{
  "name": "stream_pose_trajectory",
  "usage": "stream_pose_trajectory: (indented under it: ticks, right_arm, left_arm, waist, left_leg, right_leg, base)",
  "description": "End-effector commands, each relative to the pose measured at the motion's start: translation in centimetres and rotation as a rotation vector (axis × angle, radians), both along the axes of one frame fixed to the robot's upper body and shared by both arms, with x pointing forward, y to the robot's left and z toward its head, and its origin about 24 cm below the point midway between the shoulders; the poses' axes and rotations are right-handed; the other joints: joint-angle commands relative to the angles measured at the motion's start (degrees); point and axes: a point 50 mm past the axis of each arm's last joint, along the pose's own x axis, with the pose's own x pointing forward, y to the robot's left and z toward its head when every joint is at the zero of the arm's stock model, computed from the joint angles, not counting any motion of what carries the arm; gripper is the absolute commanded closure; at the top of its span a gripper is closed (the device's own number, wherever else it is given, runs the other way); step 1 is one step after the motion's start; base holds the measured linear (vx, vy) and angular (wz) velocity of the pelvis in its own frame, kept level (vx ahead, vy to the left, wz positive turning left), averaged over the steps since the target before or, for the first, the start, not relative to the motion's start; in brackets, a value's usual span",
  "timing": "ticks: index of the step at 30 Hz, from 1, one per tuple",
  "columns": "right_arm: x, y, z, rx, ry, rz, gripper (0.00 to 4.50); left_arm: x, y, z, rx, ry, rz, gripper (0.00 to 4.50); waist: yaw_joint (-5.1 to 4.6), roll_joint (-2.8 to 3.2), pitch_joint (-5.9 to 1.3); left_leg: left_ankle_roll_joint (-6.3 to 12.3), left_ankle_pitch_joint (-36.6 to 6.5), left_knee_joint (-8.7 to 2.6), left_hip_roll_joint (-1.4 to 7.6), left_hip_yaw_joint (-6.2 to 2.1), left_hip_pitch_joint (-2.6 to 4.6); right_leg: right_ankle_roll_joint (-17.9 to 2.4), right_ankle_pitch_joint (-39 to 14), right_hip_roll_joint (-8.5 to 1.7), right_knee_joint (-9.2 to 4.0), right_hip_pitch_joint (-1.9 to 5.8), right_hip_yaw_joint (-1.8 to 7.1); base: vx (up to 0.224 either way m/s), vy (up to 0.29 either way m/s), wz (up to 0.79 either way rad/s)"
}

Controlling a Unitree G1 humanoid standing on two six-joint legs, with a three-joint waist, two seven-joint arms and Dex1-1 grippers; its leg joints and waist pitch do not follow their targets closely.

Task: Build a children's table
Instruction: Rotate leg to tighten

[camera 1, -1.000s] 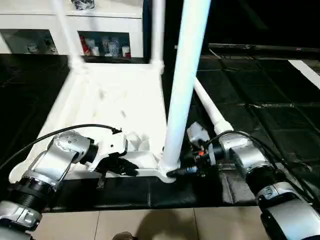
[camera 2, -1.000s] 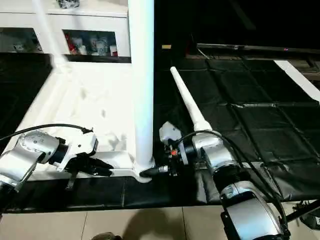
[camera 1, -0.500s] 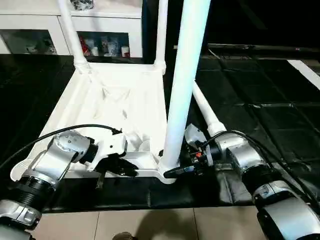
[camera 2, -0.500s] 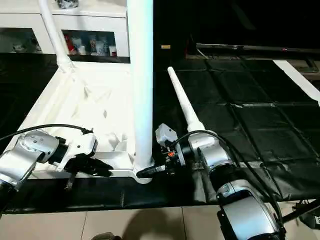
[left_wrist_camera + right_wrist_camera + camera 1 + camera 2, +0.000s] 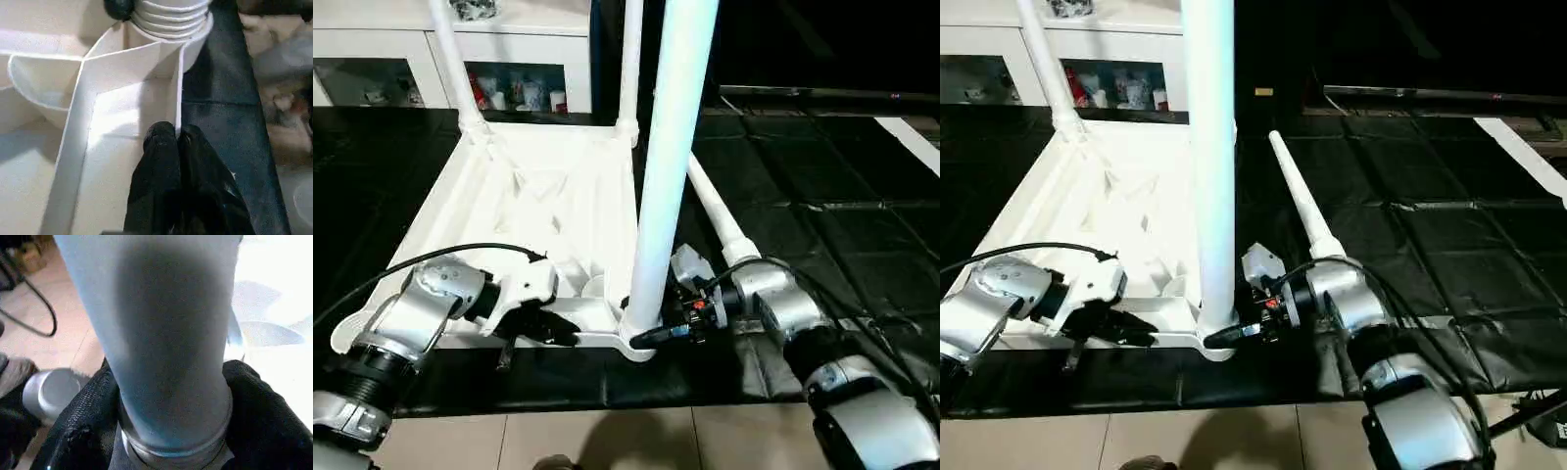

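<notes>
The white table top [image 5: 548,196] lies upside down on a black mat, ribbed underside up. Two legs [image 5: 450,59] [image 5: 628,59] stand upright in its far corner sockets. A third leg [image 5: 671,147] stands in the near right socket, its threaded base [image 5: 168,14] showing in the left wrist view. My right gripper [image 5: 651,336] is shut around this leg just above the socket, one finger [image 5: 83,421] on each side. My left gripper [image 5: 558,333] is shut on the top's thin near rim [image 5: 177,98], left of that socket. The fourth leg [image 5: 715,211] lies on the mat beside my right forearm.
A white glass-door cabinet [image 5: 509,39] with small items stands behind the table top. The black quilted mat [image 5: 822,196] stretches to the right. Its front edge meets a tiled floor [image 5: 607,441] just below my arms.
My right wrist has edged a little to the left, closer against the near right leg. The leg stays upright in its socket. My left gripper keeps its hold on the rim.
</notes>
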Motion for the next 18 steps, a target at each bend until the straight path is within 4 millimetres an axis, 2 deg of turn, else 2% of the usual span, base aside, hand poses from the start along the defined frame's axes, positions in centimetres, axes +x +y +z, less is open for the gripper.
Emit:
stream_pose_trajectory:
  ticks: [1,2,3,4,5,7,8,10,11,13,14,18]
  right_arm:
    - [0.4,0.6,-0.6,0.023,0.049,-0.144,1.79]
    - [0.8,1.2,-0.9,0.045,0.084,-0.253,1.79]
    - [0.8,1.2,-0.9,0.045,0.084,-0.253,1.79]
    - [1.0,1.6,-0.9,0.064,0.092,-0.291,1.79]
    - [1.3,2.3,-0.9,0.084,0.101,-0.37,1.79]
    - [1.7,3.6,-1.0,0.112,0.134,-0.48,1.8]
    - [1.9,4.2,-1.2,0.098,0.153,-0.54,1.8]
    - [2.0,5.1,-1.5,0.063,0.155,-0.607,1.8]
    - [1.9,5.7,-1.7,0.039,0.151,-0.644,1.8]
    - [2.0,6.4,-2.1,0.007,0.151,-0.711,1.8]
    - [2.0,6.4,-2.1,0.007,0.151,-0.711,1.8]
    - [2.0,6.9,-2.5,-0.017,0.165,-0.789,1.8]
  left_arm:
    - [0.1,-0.6,-0.7,-0.037,0.016,0.104,4.5]
    - [0.5,-1.0,-0.4,-0.085,0.002,0.201,4.5]
    - [0.5,-1.0,-0.4,-0.085,0.002,0.201,4.5]
    - [0.7,-1.2,-0.2,-0.103,-0.007,0.245,4.5]
    - [0.9,-1.7,-0.1,-0.127,-0.017,0.314,4.5]
    - [1.2,-2.3,0.0,-0.14,-0.033,0.414,4.5]
    - [1.3,-2.7,-0.1,-0.14,-0.044,0.457,4.5]
    - [1.5,-3.6,-0.2,-0.145,-0.063,0.527,4.5]
    - [1.7,-4.3,-0.3,-0.149,-0.079,0.585,4.5]
    - [2.0,-5.5,-0.3,-0.165,-0.101,0.655,4.5]
    - [2.0,-5.5,-0.3,-0.165,-0.101,0.655,4.5]
    - [2.0,-7.5,0.2,-0.187,-0.128,0.664,4.5]
  waist:
    - [-0.58,0.55,-3.32]
    - [-0.76,0.39,-3.08]
    - [-0.88,0.48,-3.02]
    - [-1.4,0.29,-2.9]
    - [-2.06,0.04,-2.88]
    - [-2.89,0.32,-2.84]
    - [-3.33,-0.02,-2.83]
    - [-3.8,0.01,-2.91]
    - [-4.24,-0.28,-2.83]
    - [-4.19,-0.28,-2.87]
    - [-4.16,-0.36,-2.92]
    - [-3.99,-0.36,-3.25]
  left_leg:
    - [0.02,-14.5,-4.44,4.21,-1.44,1.72]
    - [-0.93,-16.5,-4.62,4.2,-1.55,1.84]
    - [-1.56,-17.3,-4.69,4.21,-1.66,1.82]
    - [-2.12,-18.9,-4.82,4.0,-1.98,1.71]
    - [-2.67,-19.0,-4.95,4.09,-2.09,1.71]
    - [-3.05,-19.0,-5.0,4.01,-2.27,1.54]
    - [-2.81,-18.9,-5.0,3.67,-2.39,1.14]
    - [-2.51,-18.1,-4.89,3.67,-2.28,1.35]
    - [-2.22,-18.0,-4.67,3.58,-2.06,1.55]
    - [-1.29,-16.4,-4.41,3.43,-1.91,1.43]
    - [-1.1,-15.6,-4.43,3.48,-1.83,1.47]
    - [0.82,-12.0,-4.29,3.46,-1.55,1.42]
  right_leg:
    - [-14.6,-9.7,-5.9,-4.42,1.59,3.3]
    - [-14.2,-13.4,-6.05,-4.75,1.56,3.45]
    - [-14.0,-14.8,-6.24,-4.74,1.57,3.54]
    - [-12.9,-18.6,-6.34,-5.14,1.68,3.47]
    - [-12.2,-19.7,-6.39,-5.18,1.64,3.59]
    - [-11.9,-20.1,-6.34,-5.25,1.63,3.6]
    - [-11.3,-20.9,-6.22,-5.45,1.95,3.39]
    - [-11.2,-19.8,-6.08,-5.51,1.71,3.47]
    - [-11.7,-19.3,-5.99,-5.71,1.52,3.54]
    - [-11.6,-19.0,-6.08,-5.89,1.69,3.65]
    - [-11.6,-18.0,-5.99,-5.86,1.67,3.63]
    - [-12.4,-11.0,-5.6,-5.44,1.9,3.46]
  base:
    - [0.0,0.0,0.0]
    - [0.0,0.0,0.0]
    - [0.0,0.0,0.0]
    - [0.0,0.0,0.0]
    - [0.0,0.0,0.0]
    - [0.0,0.0,0.0]
    - [0.0,0.0,0.0]
    - [0.0,0.0,0.0]
    - [0.0,0.0,0.0]
    - [0.0,0.0,0.0]
    - [0.0,0.0,0.0]
    - [0.0,0.0,0.0]
